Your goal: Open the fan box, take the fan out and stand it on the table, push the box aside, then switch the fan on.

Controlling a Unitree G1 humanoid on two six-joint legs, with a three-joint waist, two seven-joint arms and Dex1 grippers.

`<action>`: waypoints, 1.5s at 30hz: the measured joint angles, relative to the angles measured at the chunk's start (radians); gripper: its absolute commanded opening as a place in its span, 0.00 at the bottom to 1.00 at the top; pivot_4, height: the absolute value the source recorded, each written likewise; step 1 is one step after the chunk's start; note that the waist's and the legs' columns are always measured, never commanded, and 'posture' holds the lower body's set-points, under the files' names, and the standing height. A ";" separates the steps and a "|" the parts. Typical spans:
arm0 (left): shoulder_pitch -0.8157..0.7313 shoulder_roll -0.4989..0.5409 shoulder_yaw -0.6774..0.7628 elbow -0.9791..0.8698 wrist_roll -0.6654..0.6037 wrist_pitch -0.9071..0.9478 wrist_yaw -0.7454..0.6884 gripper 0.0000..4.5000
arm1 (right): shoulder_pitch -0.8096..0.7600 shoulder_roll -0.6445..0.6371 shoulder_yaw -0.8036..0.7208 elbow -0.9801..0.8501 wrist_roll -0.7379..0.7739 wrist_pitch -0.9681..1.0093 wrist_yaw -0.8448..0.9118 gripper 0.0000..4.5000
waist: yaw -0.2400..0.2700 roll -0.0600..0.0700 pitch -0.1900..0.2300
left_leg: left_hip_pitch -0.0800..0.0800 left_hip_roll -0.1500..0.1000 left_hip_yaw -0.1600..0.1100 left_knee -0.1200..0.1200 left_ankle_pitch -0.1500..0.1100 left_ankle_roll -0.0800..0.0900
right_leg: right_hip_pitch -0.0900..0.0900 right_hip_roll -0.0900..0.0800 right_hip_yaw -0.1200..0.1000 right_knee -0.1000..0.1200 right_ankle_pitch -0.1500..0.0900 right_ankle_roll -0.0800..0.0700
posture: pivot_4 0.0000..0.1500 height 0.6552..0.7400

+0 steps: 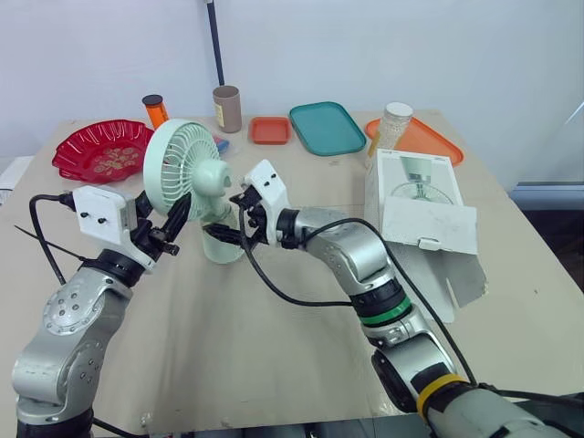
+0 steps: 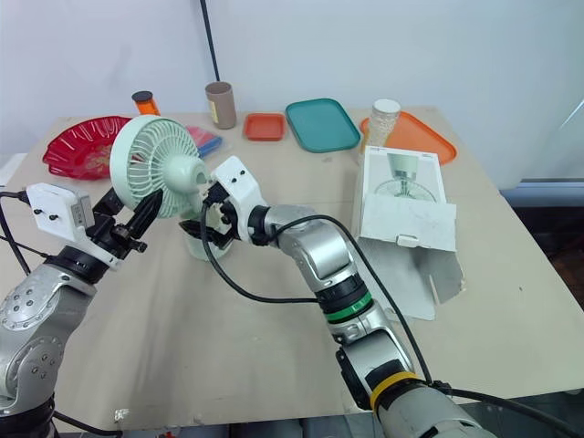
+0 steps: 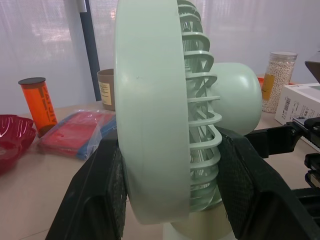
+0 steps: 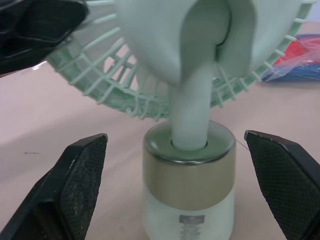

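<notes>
Left eye view: the fan [image 1: 187, 173] is out and standing upright on the table [image 1: 274, 319], left of centre. The box [image 1: 415, 196] lies open on the robot's right, well apart from the fan, so I'd judge you're at the last step, switching on. The left gripper [image 1: 180, 214] comes in from the left at the lower edge of the cage [image 1: 173, 155], and the right gripper [image 1: 228, 224] points at the base [image 1: 222, 246] from the other side. Right eye view: same layout, and nothing sits between fan and box. Left wrist view: the fingers [image 3: 95, 200] are closed on the cage, one pad on the front rim and one on the rear grille. That reads as a brace so the fan won't tip when the other arm presses. Right wrist view: the fingers [image 4: 75, 190] are spread wide either side of the base, touching neither side, with the stem centred between them. You're lined up on the base, but I can't see a switch from here. Find it before you close in, and press gently, since the cage grip is the only thing steadying the fan.
</notes>
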 measured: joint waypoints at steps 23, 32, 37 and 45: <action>-0.002 -0.009 0.000 0.013 0.019 -0.001 -0.024 0.44 | -0.029 0.056 -0.015 0.072 -0.018 -0.047 -0.017 0.53 | -0.001 0.000 0.000 | 0.000 0.000 0.000 0.000 0.000 0.000 | 0.000 0.000 0.000 0.001 0.000 0.000 | 1.00 1.00; -0.006 -0.016 0.000 0.017 0.027 -0.005 -0.027 0.44 | -0.030 0.054 -0.025 0.084 -0.029 -0.051 -0.029 0.22 | -0.001 0.000 0.000 | 0.000 0.000 0.000 0.000 0.000 0.000 | 0.000 0.000 0.000 0.001 0.000 0.000 | 1.00 1.00; -0.006 -0.019 0.000 0.017 0.030 -0.006 -0.028 0.44 | -0.030 0.055 -0.024 0.088 -0.035 -0.057 -0.027 0.22 | -0.001 0.000 0.000 | 0.000 0.000 0.000 0.000 0.000 0.000 | 0.000 0.000 0.000 0.001 0.000 0.000 | 1.00 1.00; -0.003 -0.019 0.000 0.016 0.040 -0.008 -0.040 0.44 | -0.030 0.055 -0.025 0.092 -0.036 -0.061 -0.022 0.22 | -0.001 0.000 0.000 | 0.000 0.000 0.000 0.000 0.000 0.000 | 0.000 0.000 0.000 0.001 0.000 0.000 | 1.00 1.00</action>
